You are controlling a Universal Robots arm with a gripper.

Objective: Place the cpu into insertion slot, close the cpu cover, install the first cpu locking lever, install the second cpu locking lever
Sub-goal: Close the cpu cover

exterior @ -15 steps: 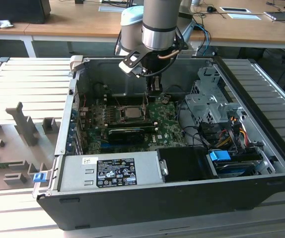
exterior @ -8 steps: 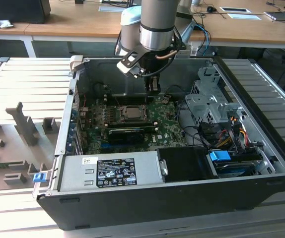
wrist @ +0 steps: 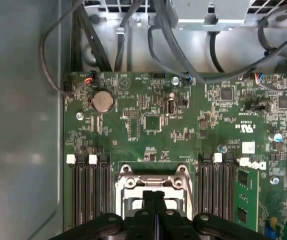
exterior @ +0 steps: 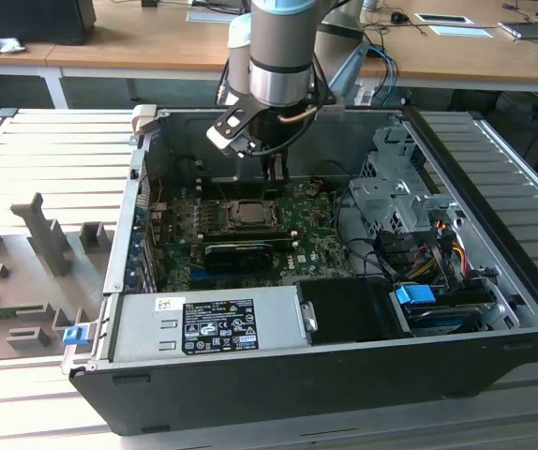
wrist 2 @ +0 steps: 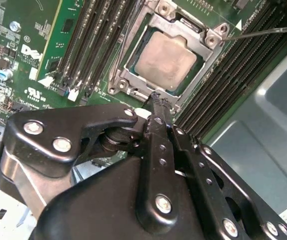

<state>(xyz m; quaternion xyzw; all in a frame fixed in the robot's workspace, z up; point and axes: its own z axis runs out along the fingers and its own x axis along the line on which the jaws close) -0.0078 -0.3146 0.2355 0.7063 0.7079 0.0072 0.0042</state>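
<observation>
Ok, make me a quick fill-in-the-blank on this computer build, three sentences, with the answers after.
1. The cover lies ___ over the cpu.
2. The claw has its fingers ___, its tip by the cover's edge.
3. The motherboard is coloured ___.
Answers: closed; shut; green.

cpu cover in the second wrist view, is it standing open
No, the cpu cover lies flat around the cpu, its window framing the metal top.
</observation>
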